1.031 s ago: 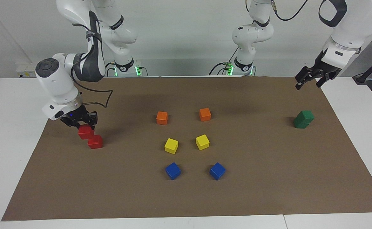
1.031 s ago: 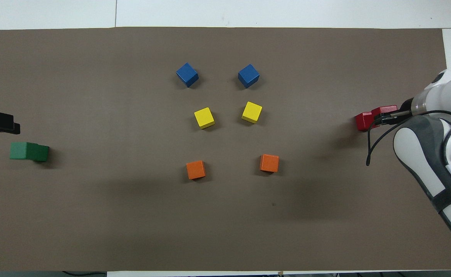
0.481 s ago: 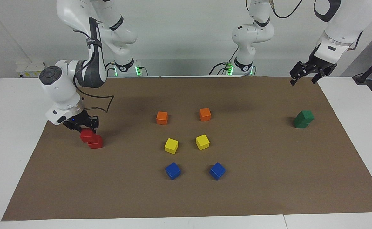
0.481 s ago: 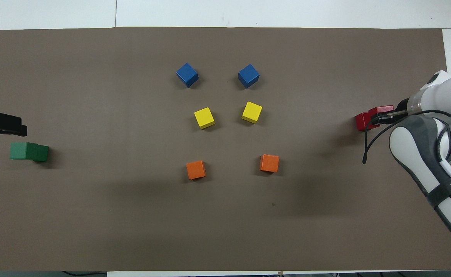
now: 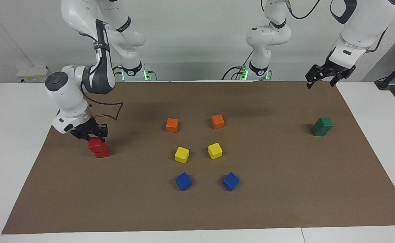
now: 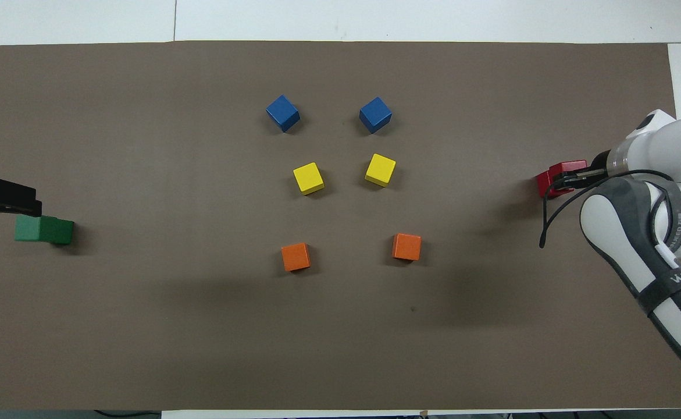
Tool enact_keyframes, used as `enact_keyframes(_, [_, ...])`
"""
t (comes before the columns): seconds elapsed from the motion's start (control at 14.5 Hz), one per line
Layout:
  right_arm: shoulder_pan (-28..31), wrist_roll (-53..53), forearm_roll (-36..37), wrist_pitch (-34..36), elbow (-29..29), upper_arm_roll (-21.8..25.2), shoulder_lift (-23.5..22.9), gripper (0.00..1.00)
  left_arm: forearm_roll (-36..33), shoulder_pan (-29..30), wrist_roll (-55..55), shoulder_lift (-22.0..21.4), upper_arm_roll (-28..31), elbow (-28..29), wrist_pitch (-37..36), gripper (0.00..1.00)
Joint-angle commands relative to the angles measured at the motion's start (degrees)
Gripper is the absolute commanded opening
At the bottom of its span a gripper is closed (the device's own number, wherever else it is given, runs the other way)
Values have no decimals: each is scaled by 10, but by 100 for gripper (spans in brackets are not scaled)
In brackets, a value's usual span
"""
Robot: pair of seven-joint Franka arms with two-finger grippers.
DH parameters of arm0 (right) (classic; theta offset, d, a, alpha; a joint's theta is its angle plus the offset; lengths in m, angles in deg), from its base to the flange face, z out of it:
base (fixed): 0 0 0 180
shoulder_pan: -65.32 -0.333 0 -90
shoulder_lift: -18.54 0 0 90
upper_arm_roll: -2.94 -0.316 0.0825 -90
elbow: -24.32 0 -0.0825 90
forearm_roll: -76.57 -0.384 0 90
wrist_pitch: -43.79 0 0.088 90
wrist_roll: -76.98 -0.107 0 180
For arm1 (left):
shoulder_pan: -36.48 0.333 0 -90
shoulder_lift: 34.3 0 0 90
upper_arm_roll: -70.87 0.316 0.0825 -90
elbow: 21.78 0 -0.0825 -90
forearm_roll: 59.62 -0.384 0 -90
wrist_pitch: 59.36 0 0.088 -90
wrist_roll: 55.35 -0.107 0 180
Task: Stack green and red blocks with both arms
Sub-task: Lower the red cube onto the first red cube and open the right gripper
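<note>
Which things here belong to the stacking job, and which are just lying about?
Job: stacked green blocks; lower red block; upper red block in right tool; left tool, raised.
Lying about: orange cubes, yellow cubes, blue cubes.

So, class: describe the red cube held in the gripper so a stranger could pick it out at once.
Start at the brown mat and go to the right arm's end of the table, where two bright red cubes are the only red things. The right gripper is shut on the upper red cube, which sits over the lower red cube. Unlike its twin, it is clamped between black fingers.
</note>
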Motion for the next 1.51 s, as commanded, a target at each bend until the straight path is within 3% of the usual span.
enact_keyframes(0.0, [6,-3,-10,-23,-13,-5,0,0,-11,-15,6,-5,11,-18,-14,100])
enact_keyframes(0.76, [11,-3,-10,-32,-20,-4,-4,0,-4,-9,7,-6,9,-18,-3,100])
enact_keyframes(0.83, [11,-2,-10,-32,-20,-4,-4,37,-5,-9,7,-6,9,-18,-2,100])
enact_keyframes(0.89, [10,-3,-10,-33,-20,-4,-4,81,-5,-9,7,-6,9,-18,-2,100])
enact_keyframes(0.96, [11,0,-10,-33,-20,-4,-4,100,-5,-9,7,-6,8,-18,-2,100])
enact_keyframes(1.31, [6,-2,-9,-19,-14,-4,-4,100,-5,-8,6,-7,6,-17,-2,100])
enact_keyframes(1.44, [5,-2,-8,28,13,-4,2,100,-5,-8,6,-7,6,-17,-2,100])
